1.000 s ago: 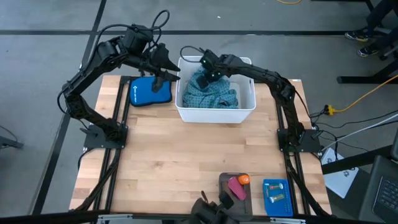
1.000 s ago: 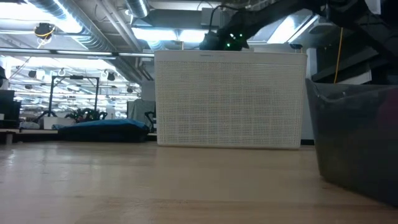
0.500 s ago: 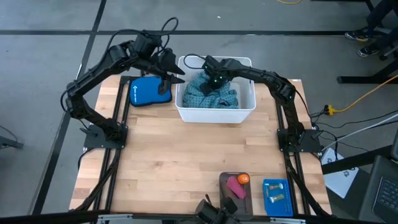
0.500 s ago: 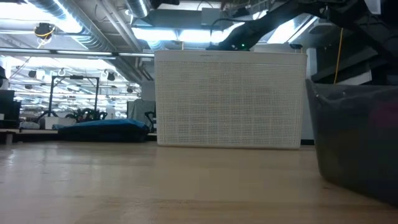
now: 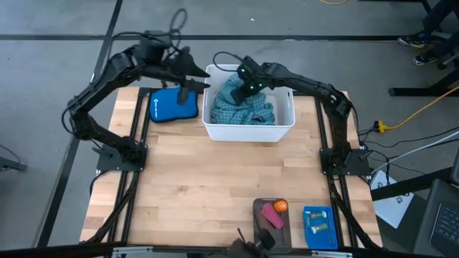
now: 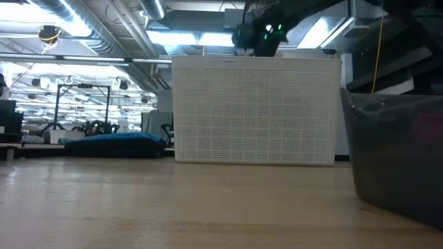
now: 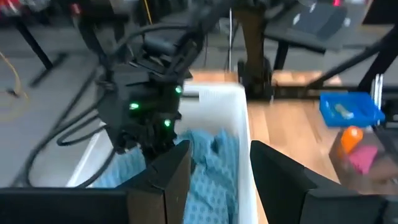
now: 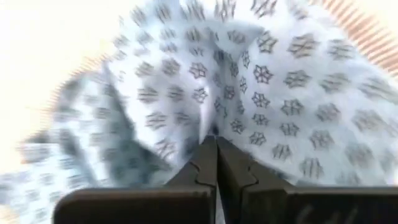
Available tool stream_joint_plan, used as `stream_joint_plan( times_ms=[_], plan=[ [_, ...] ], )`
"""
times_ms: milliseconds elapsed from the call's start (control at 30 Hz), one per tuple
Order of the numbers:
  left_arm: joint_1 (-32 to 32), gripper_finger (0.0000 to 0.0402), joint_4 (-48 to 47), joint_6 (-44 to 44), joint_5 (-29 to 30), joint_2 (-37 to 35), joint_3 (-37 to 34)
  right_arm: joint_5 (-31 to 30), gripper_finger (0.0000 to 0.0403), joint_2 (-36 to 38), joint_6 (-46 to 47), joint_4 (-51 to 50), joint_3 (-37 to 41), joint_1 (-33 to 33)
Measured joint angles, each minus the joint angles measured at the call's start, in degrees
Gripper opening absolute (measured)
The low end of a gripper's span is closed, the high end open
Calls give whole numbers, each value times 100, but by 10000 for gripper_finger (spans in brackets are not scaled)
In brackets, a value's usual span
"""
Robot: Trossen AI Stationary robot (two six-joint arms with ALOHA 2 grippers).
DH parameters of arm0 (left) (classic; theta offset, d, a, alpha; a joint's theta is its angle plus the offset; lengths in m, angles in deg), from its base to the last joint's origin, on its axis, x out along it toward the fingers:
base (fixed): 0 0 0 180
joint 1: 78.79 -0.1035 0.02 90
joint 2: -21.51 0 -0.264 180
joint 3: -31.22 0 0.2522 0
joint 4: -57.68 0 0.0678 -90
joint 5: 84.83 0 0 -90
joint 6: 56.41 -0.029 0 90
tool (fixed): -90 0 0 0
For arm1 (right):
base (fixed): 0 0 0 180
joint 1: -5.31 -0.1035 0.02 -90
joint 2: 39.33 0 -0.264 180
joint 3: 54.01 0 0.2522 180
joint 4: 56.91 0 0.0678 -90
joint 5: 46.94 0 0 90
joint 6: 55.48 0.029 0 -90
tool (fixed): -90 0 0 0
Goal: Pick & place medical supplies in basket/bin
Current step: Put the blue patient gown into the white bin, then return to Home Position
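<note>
High view, tub: the white tub [image 5: 249,123] stands at the far middle of the wooden surface [image 5: 215,179], with the teal dotted cloth [image 5: 247,109] bunched inside it.
High view, right hand: the right hand [image 5: 247,87] is over the tub's far left part, down at the top of the cloth.
High view, left hand: the left hand [image 5: 193,82] hangs just beside the tub's left far corner, above the royal-blue pouch [image 5: 172,105].
High view, near edge: a dark-grey tray [image 5: 272,215] carries a pink piece [image 5: 273,215] and an orange piece [image 5: 280,206]; just beside it a small blue basket [image 5: 320,226] holds tiny pale pieces.
Low view: the tub's white wall [image 6: 256,111] fills the middle, the right arm showing above its rim with green lights; the blue pouch [image 6: 114,144] lies to its left; the tray's dark side is close at the right edge.
Left wrist view: the left hand's fingers [image 7: 168,180] stand apart with nothing between them, beyond them the cloth [image 7: 205,171] in the tub [image 7: 239,124] and the right hand [image 7: 155,140] touching it.
Right wrist view: the right hand's fingers [image 8: 205,165] are pressed together against the cloth [image 8: 249,81]; whether a fold is pinched between them cannot be told.
</note>
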State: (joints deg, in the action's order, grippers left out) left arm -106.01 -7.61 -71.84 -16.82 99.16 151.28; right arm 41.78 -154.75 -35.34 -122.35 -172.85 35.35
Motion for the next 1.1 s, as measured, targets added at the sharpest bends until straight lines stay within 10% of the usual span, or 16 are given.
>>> stream_joint_plan(
  times_ms=[500,1100],
  plan=[
    [-120,164,-524,373,715,-2165,9,-527,0,1871,-1048,1850,0,-1707],
    [-122,164,-1851,1436,1846,-6073,-1121,-1618,3,2177,-2970,3791,0,-4400]
  ],
)
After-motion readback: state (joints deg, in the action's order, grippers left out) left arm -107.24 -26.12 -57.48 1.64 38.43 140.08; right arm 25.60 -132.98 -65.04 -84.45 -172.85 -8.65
